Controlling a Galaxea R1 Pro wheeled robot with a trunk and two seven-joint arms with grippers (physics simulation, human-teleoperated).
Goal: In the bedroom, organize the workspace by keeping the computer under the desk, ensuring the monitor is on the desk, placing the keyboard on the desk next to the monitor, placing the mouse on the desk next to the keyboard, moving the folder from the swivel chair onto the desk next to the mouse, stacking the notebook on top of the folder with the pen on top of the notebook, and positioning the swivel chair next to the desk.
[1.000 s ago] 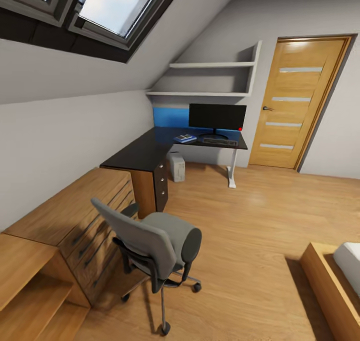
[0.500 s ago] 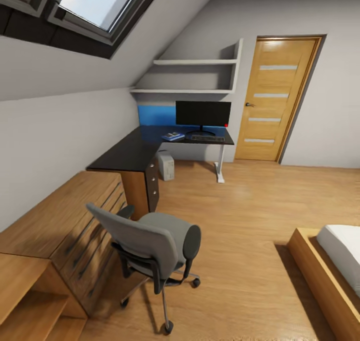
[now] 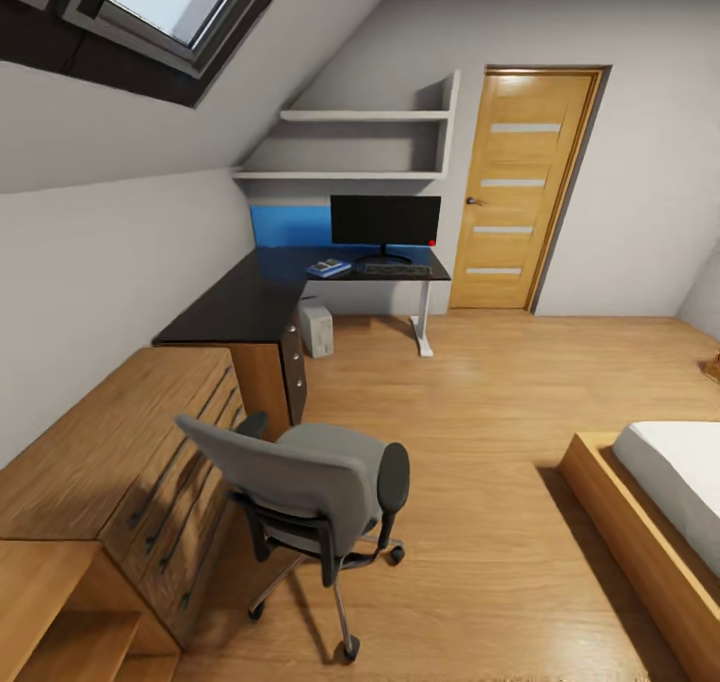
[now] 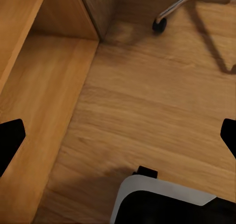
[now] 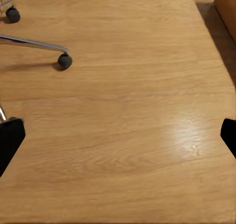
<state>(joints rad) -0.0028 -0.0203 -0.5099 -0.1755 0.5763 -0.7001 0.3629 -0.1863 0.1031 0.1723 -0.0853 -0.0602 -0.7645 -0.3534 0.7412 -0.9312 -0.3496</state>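
The swivel chair (image 3: 300,482) stands on the floor in front of me, its grey back turned my way, a little out from the desk (image 3: 225,307). At the desk's far end the monitor (image 3: 385,220) stands with the keyboard (image 3: 395,269) in front of it. To their left lies the blue folder (image 3: 328,268) with something small and grey on top. The computer (image 3: 316,329) stands under the desk. Mouse and pen are too small to make out. My left gripper (image 4: 118,138) and right gripper (image 5: 118,135) hang open over bare floor, holding nothing.
A wooden dresser (image 3: 110,452) runs along the left wall beside the chair. A bed (image 3: 670,482) on a wooden frame is at the right, a door (image 3: 520,187) beyond the desk. Chair casters (image 4: 159,25) (image 5: 64,61) are near both grippers. Open floor lies between chair and bed.
The whole head view has shifted left, so the camera has turned right and more of the bed shows. Chair, desk and the things on it stay where they were.
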